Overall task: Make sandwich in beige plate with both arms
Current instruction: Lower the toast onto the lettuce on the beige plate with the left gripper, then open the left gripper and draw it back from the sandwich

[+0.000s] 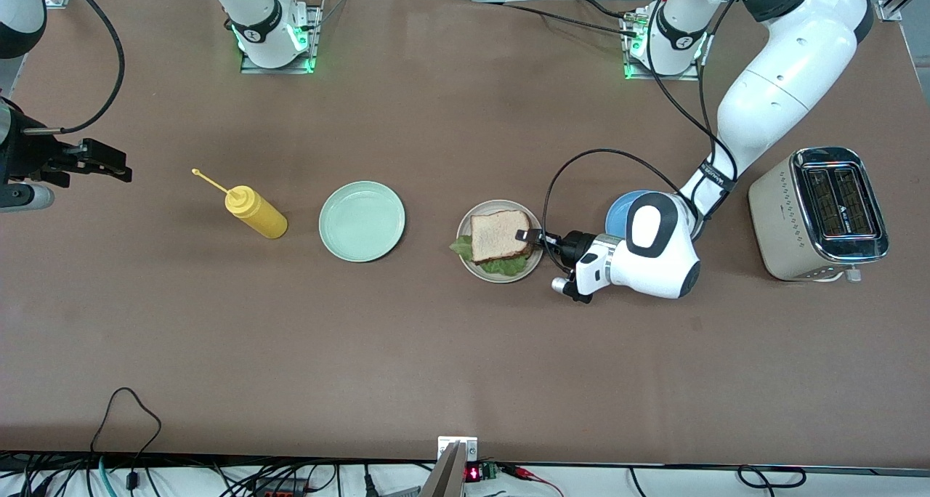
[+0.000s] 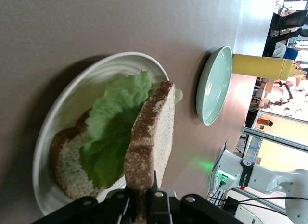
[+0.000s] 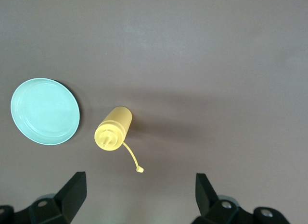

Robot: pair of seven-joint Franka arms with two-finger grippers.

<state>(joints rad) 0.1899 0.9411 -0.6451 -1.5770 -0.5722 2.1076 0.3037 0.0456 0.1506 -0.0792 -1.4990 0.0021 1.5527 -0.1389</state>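
While the left gripper (image 1: 529, 236) pinches the top bread slice (image 2: 150, 137) over the lettuce (image 2: 113, 132) in the beige plate (image 1: 501, 273), the right gripper (image 3: 139, 197) waits above the worktop (image 1: 436, 352), jaws spread wide and empty.

A brown table (image 1: 436, 352) carries a row of things. From the right arm's end are a yellow squeeze bottle (image 1: 256, 212) standing upright, a mint-green plate (image 1: 362, 221), the beige plate (image 1: 538, 248), a blue plate (image 1: 617, 217) and a cream toaster (image 1: 817, 213).
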